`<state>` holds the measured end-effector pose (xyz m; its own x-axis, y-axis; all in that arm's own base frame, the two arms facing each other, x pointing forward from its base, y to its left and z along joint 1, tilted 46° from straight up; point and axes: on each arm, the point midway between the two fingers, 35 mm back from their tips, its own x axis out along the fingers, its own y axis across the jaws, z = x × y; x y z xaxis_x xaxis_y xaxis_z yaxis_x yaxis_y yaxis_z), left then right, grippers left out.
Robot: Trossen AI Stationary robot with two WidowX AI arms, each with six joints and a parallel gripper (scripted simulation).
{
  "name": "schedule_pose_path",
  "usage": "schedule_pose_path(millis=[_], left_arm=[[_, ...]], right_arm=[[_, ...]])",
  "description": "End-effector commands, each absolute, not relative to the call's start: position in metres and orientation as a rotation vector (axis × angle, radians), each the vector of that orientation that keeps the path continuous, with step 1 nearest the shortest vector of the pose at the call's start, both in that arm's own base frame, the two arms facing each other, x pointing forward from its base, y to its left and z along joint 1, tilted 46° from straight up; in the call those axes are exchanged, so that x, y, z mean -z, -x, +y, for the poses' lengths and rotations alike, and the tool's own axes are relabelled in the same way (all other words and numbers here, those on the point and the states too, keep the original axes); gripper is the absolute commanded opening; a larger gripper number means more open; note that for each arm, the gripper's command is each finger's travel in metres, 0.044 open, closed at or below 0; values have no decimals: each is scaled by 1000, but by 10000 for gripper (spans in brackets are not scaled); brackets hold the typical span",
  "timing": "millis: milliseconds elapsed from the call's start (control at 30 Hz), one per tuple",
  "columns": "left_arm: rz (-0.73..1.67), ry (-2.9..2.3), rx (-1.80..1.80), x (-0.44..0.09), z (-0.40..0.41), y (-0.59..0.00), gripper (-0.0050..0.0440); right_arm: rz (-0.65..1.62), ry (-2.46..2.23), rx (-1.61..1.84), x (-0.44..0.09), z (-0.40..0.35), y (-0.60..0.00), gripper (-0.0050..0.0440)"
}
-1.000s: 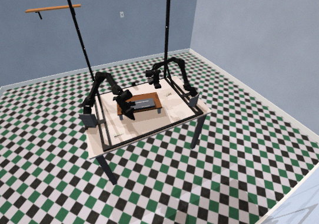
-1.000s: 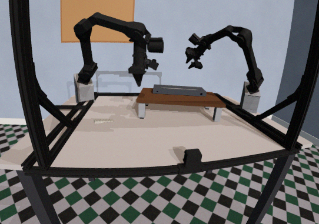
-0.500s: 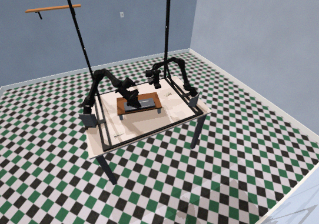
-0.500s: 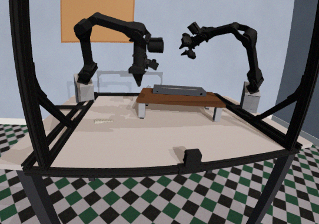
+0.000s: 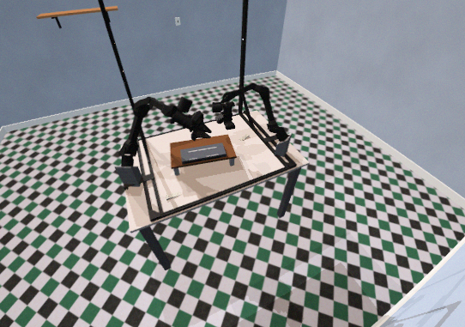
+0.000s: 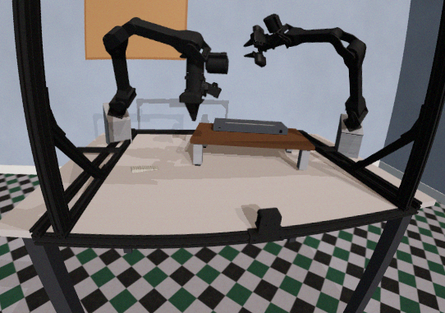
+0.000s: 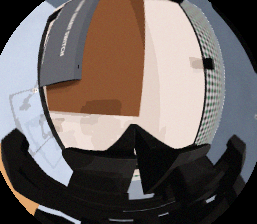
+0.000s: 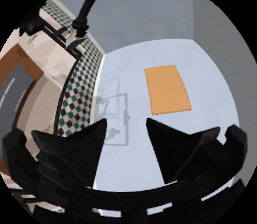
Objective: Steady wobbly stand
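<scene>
Table: below both pincers, carrying the stand's legs, so it is the level that the stand has to match
Brown-topped stand (image 5: 176, 150) (image 6: 250, 141) (image 7: 113, 65) (image 8: 34, 64): below the right pincer and just beside the left one; its two near legs seem to reach the table, but whether all four bear weight I cannot tell
Network switch (image 5: 203, 154) (image 6: 250, 126) (image 7: 63, 45) (image 8: 13, 95): lower than the right pincer, flat along the stand's top; probably left there so the stand is steadied under its real load
Right pincer (image 5: 208, 133) (image 6: 245, 50) (image 8: 127, 120): fingers parted about midway, nothing between them, raised well off the board; that height likely keeps it from knocking the switch
Left pincer (image 5: 231, 126) (image 6: 194, 118) (image 7: 133, 127): fingers together on nothing, pointing down near the stand's end, perhaps ready to press or to test for rocking
Near ribbed strip (image 5: 244, 137) (image 6: 144, 169): apart from the left pincer, flat on the table, probably a spare wedge
Other ribbed strip (image 5: 172, 196): well apart from the right pincer, beyond the stand, supporting nothing
Gap under a foot: too small to tell from either pincer's view; checking it should come before both arms move clear
</scene>
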<state>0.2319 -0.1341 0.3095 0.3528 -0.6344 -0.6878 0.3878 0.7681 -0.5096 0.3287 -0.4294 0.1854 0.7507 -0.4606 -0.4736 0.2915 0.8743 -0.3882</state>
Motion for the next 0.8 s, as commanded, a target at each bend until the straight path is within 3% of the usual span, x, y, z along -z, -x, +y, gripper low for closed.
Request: schedule_pose_path(millis=[0,100,333,667,767], left_arm=[[1012,278,672,-310,-134,-232,0],[1012,278,672,-310,-134,-232,0],[1012,278,672,-310,-134,-232,0],[1012,278,672,-310,-134,-232,0],[1012,278,672,-310,-134,-232,0]], right_arm=[[479,381,507,-249,-440,-331,241],[400,423,565,-290,-443,-329,241],[386,434,566,-297,-440,-328,241],[112,550,725,-425,-427,-310,241],[112,550,725,-425,-427,-310,241]])
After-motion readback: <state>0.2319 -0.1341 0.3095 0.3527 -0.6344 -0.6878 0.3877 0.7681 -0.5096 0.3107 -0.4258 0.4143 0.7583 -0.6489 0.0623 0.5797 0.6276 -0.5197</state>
